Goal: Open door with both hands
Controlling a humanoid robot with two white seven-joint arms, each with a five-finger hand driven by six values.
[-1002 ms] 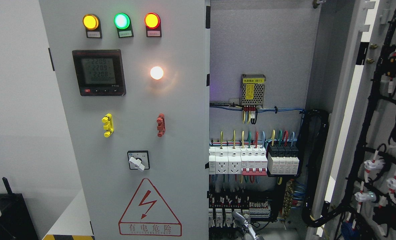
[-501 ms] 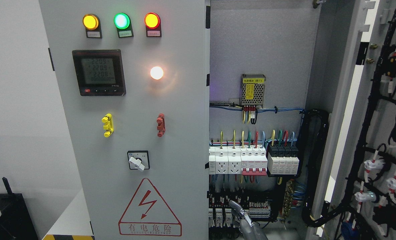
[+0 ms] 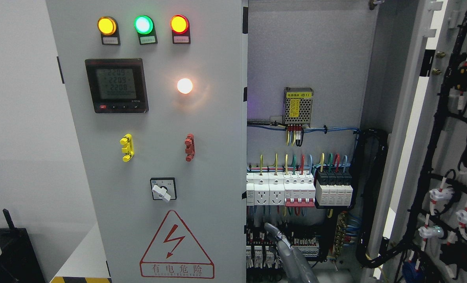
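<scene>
The grey cabinet's left door (image 3: 158, 137) stands closed and carries three lamps, a meter and a rotary switch. The right door (image 3: 445, 157) is swung wide open at the picture's right, its wired inner face showing. My right hand (image 3: 286, 251) rises from the bottom edge, just right of the left door's free edge. It is in front of the lower terminal blocks and touches neither door. Only its grey upper part shows. My left arm is out of view.
Inside the open bay are a mesh power supply (image 3: 298, 101), a row of breakers and sockets (image 3: 296, 190) and black cable bundles (image 3: 371, 196). A black box (image 3: 9, 251) sits low at the left by the white wall.
My right hand has risen from the bottom edge, moving up and slightly left in front of the terminal blocks. The doors have not moved.
</scene>
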